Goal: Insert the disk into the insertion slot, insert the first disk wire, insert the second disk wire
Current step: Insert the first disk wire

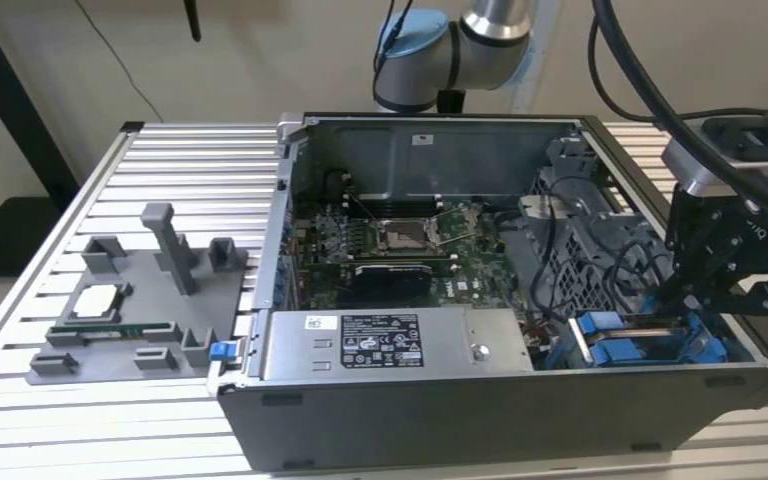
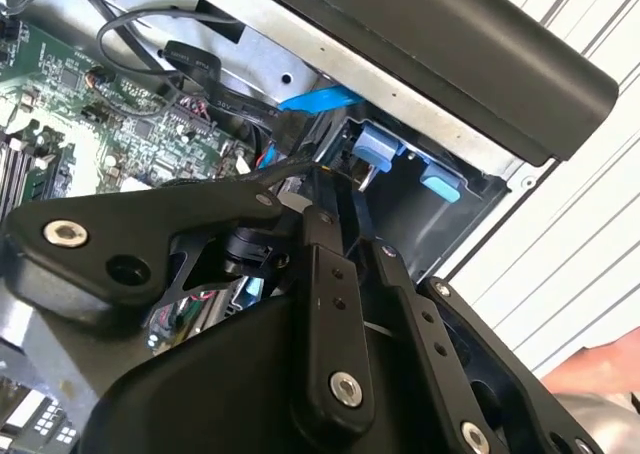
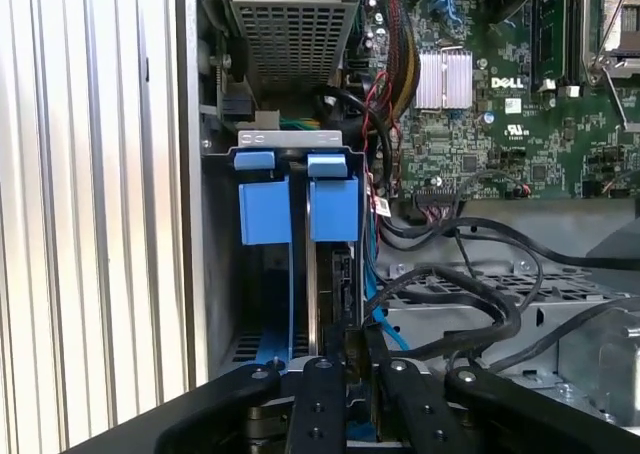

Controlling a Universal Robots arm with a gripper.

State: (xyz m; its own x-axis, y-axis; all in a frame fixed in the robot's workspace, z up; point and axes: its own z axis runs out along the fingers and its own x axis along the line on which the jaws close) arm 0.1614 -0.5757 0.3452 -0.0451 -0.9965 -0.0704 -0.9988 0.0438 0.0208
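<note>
Looking past the black, link-fingered gripper [image 3: 345, 349] in the first wrist view, you have its fingers drawn narrow, and they appear to be pinched on a black disk wire's plug at the near end of the flat, silver-grey rectangular disk [image 3: 335, 284]. You see it edge-on: a thin bright metal strip beside a dark flank, with the label face hidden.

The disk stands on edge inside the insertion slot [image 3: 290, 139], a bay of grey sheet metal with blue plastic rails. Its far end lies under one of the two bright blue plastic latches [image 3: 335, 209]. The bay beside it, under the other latch, looks empty. How deep the disk is seated cannot be told.

Treat the disk as stiff, dense for its size and easily hurt by a knock. Its metal faces are likely slick, so the narrow edges and the carrier frame are the better hold. It will probably bind if it tilts off the rails.

Just beside the bay, loose black cables [image 3: 470, 294] loop over the cage top. Whether any of them is plugged into the disk cannot be seen. Beyond them lies the green motherboard [image 3: 480, 124] on the case floor.

In the exterior view the slot sits in the corner of the open grey metal computer case [image 1: 491, 420] at that view's right, next to the silver labelled power-supply box [image 1: 384, 345]. The case rests on a slatted aluminium table [image 1: 157, 150]. A grey moulded tray [image 1: 131, 300] of small parts lies well apart, toward the table edge at that view's left.
</note>
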